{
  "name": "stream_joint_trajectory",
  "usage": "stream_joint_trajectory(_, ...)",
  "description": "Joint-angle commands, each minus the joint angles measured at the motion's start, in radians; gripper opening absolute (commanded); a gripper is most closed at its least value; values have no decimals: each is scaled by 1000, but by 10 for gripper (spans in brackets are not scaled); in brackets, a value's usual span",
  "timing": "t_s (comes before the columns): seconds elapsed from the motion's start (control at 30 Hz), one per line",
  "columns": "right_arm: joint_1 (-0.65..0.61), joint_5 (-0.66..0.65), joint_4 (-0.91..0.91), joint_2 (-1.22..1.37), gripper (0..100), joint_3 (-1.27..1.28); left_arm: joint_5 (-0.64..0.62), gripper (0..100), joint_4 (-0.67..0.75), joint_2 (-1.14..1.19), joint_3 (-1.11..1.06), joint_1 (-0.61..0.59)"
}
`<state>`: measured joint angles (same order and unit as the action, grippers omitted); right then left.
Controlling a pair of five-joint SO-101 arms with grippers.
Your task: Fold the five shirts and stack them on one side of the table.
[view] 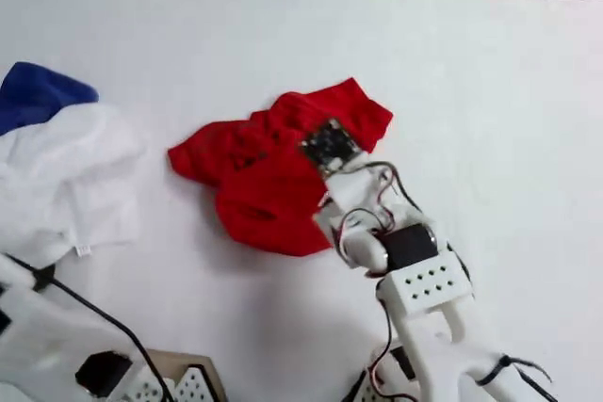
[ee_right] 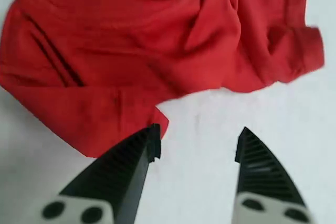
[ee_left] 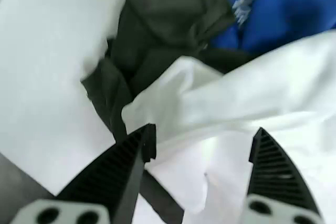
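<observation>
A crumpled red shirt [view: 268, 171] lies in the middle of the white table [view: 490, 91]. The right arm hangs over its near edge. In the right wrist view the right gripper [ee_right: 197, 140] is open above bare table, just beside the red shirt's [ee_right: 147, 40] hem. At the far left lies a heap with a white shirt [view: 71, 181] and a blue shirt [view: 38, 91]. The left gripper [ee_left: 202, 142] is open over the white shirt [ee_left: 247, 108], with a dark shirt [ee_left: 157, 30] and the blue shirt [ee_left: 283, 9] beyond it.
The arm bases and a black cable [view: 94, 313] sit along the table's near edge. The table's right half and far side are bare white surface. A dark gap runs behind the table's far edge.
</observation>
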<state>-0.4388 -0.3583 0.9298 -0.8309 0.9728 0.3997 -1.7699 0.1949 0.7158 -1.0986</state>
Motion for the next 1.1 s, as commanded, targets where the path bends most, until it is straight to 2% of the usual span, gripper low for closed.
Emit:
stream_joint_trajectory(0.0,-82,34,53,5,237,-143,-37,300,-15,-146,48,97)
stream_joint_trajectory(0.13,-240,57,110,85,237,-215,-69,300,-15,-222,41,178)
stream_joint_trajectory(0.23,-335,74,87,208,237,-226,-69,300,-15,-255,-38,215)
stream_joint_trajectory(0.33,-384,84,42,352,246,-259,-68,300,-15,-290,-143,219)
stream_joint_trajectory(0.53,-446,84,21,595,330,-376,-64,300,-14,-345,-269,218)
stream_joint_trajectory(0.8,-460,81,5,779,334,-456,-63,300,-6,-345,-283,218)
stream_joint_trajectory(0.97,-420,77,-41,866,328,-460,-63,300,-6,-344,-285,221)
stream_joint_trajectory(1.0,-395,75,-42,872,302,-463,-63,300,-6,-344,-285,221)
stream_joint_trajectory(1.07,-332,75,-36,874,163,-489,-63,300,-6,-344,-285,221)
